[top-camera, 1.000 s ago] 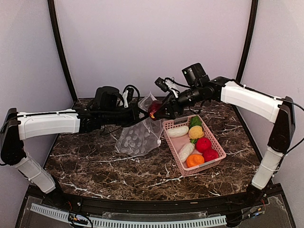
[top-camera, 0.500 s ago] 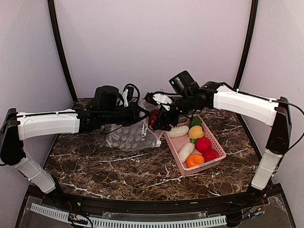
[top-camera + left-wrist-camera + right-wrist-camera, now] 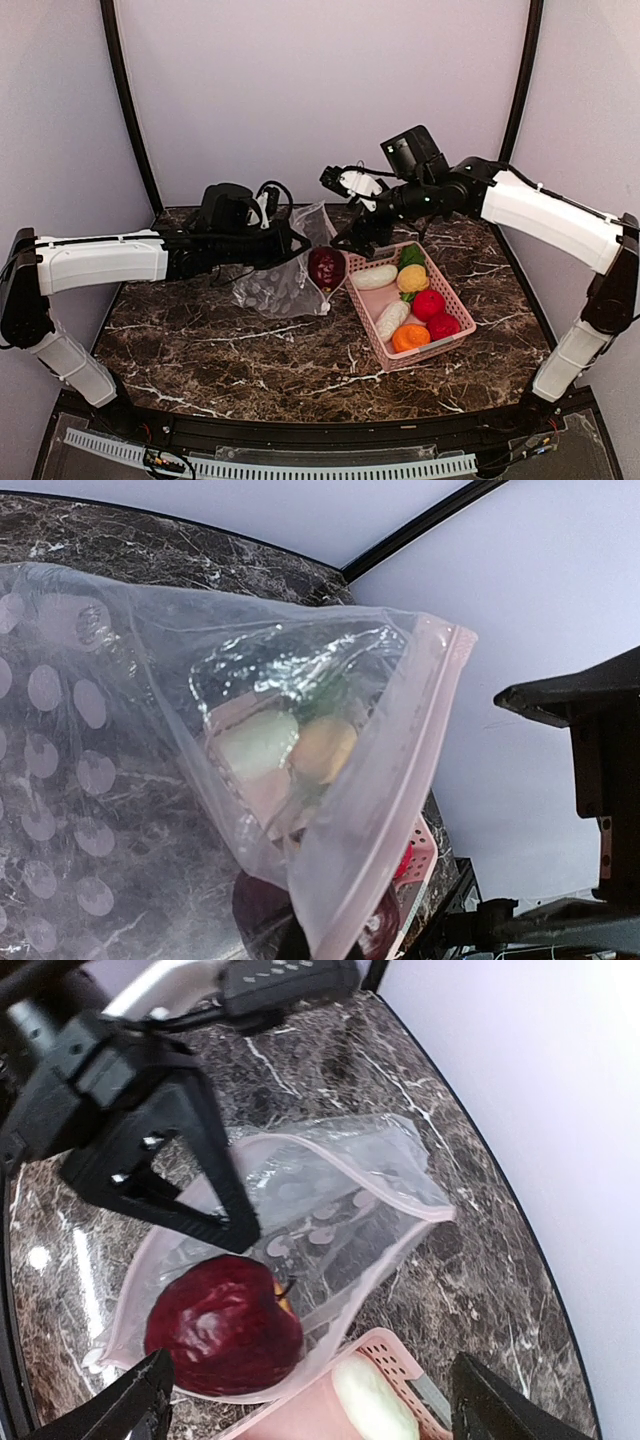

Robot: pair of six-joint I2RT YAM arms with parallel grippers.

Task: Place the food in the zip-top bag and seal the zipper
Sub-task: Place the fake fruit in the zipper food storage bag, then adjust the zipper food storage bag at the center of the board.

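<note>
We counted eight pieces of toy food in all: one dark red apple (image 3: 326, 267), two white radishes (image 3: 374, 277), two red balls (image 3: 428, 304), one orange (image 3: 410, 338), one yellow-peach ball (image 3: 412, 278) and one green leafy piece (image 3: 410, 256). There was a single clear zip-top bag (image 3: 280, 290) and a single pink basket (image 3: 435, 355); seven of the eight pieces sat in the basket and one lay at the bag's mouth. We also counted two robot arms (image 3: 100, 260).
</note>
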